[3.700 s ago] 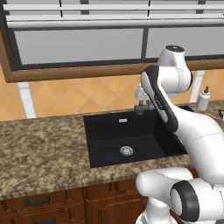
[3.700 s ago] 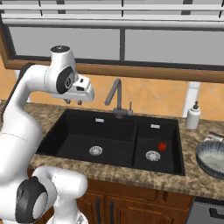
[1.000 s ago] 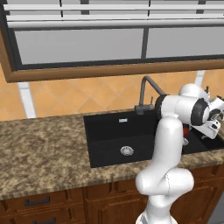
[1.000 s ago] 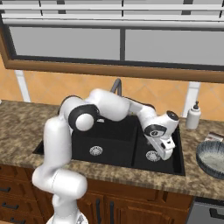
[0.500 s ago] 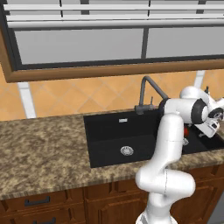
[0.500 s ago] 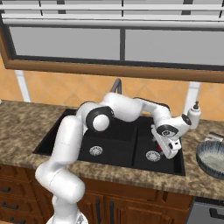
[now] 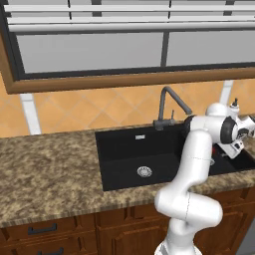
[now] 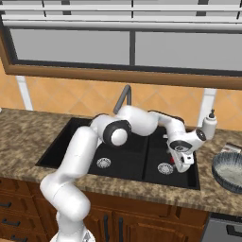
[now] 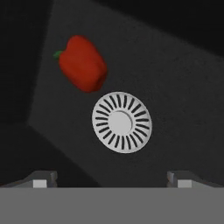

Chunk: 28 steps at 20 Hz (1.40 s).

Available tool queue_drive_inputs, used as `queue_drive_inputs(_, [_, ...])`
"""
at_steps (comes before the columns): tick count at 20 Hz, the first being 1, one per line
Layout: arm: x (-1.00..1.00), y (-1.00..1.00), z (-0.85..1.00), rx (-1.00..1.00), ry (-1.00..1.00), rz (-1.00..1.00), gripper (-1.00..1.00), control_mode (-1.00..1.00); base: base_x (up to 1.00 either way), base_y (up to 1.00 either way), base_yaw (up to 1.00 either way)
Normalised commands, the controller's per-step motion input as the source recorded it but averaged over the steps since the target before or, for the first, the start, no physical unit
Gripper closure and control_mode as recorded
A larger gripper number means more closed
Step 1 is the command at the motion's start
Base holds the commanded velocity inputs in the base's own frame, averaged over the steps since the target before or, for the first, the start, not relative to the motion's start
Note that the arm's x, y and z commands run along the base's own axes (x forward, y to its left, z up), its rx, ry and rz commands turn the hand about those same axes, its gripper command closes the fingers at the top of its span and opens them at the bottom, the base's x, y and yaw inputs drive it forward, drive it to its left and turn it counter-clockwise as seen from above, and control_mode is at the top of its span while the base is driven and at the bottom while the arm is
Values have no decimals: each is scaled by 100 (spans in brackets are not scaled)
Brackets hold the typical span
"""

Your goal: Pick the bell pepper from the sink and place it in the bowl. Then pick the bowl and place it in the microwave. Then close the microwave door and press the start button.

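Fingers wide apart, empty, above bell pepper.

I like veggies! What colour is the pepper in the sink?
Shiny red pepper with a small green stem, clearest in the hand view.

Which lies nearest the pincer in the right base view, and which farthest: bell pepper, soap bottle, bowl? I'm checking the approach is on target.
1. The bell pepper, in the right basin of the sink, right beside the open pincer.
2. The soap bottle, up on the counter behind the basin.
3. The bowl, on the counter at far right.
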Motion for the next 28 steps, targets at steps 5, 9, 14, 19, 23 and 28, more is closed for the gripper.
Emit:
queue_drive_inputs(5, [36, 0, -34, -3, 0, -20, -100, -100, 0, 0, 0])
queue_drive_inputs(9, [40, 0, -39, -4, 0, -16, -100, -100, 0, 0, 0])
queue_drive_inputs(14, [26, -2, -16, -1, 0, -11, -100, -100, 0, 0, 0])
queue_drive_inputs(19, [18, -15, -10, 0, 0, -4, -100, -100, 0, 0, 0])
queue_drive_inputs(23, [25, -14, -29, 0, 0, 0, -100, -100, 0, 0, 0])
queue_drive_inputs(28, [13, -24, -7, 0, 0, 0, -100, -100, 0, 0, 0])
